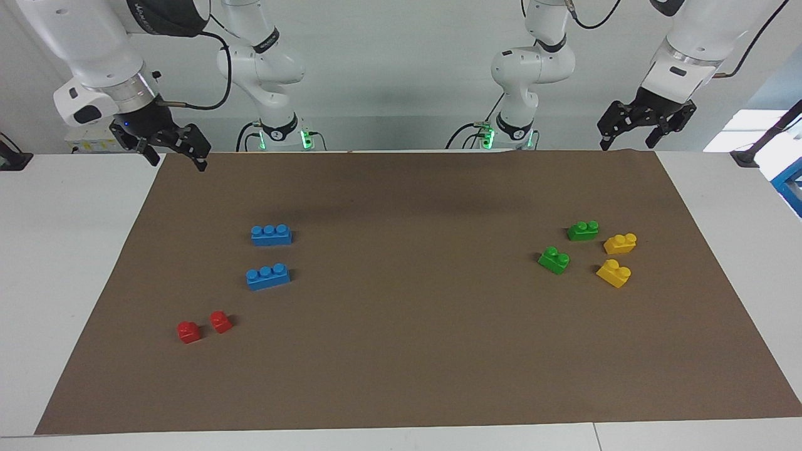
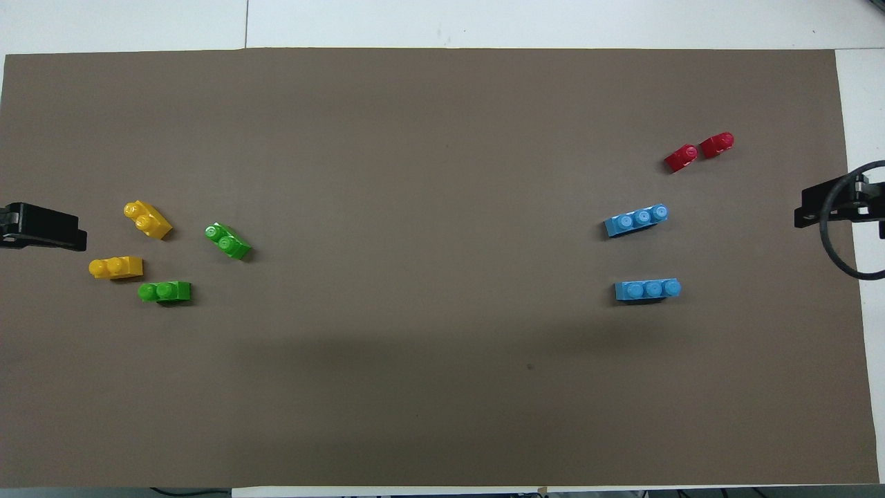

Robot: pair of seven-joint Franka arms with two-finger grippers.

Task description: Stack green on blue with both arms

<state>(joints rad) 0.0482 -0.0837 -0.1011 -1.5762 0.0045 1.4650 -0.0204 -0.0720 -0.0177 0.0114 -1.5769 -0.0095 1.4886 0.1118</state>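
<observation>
Two green bricks (image 1: 583,230) (image 1: 554,260) lie on the brown mat toward the left arm's end, also seen from overhead as green bricks (image 2: 164,292) (image 2: 228,241). Two blue bricks (image 1: 271,234) (image 1: 267,276) lie side by side toward the right arm's end, shown from overhead as blue bricks (image 2: 648,289) (image 2: 636,220). My left gripper (image 1: 630,143) hangs open and empty over the middle of the mat's edge at its own end. Over the middle of the mat's opposite edge, the right gripper (image 1: 177,161) is open too, holding nothing. Both arms wait, well clear of the bricks.
Two yellow bricks (image 1: 620,243) (image 1: 614,273) sit beside the green ones, toward the table's end. Two small red bricks (image 1: 188,331) (image 1: 220,321) lie farther from the robots than the blue pair. The brown mat (image 1: 407,326) covers most of the white table.
</observation>
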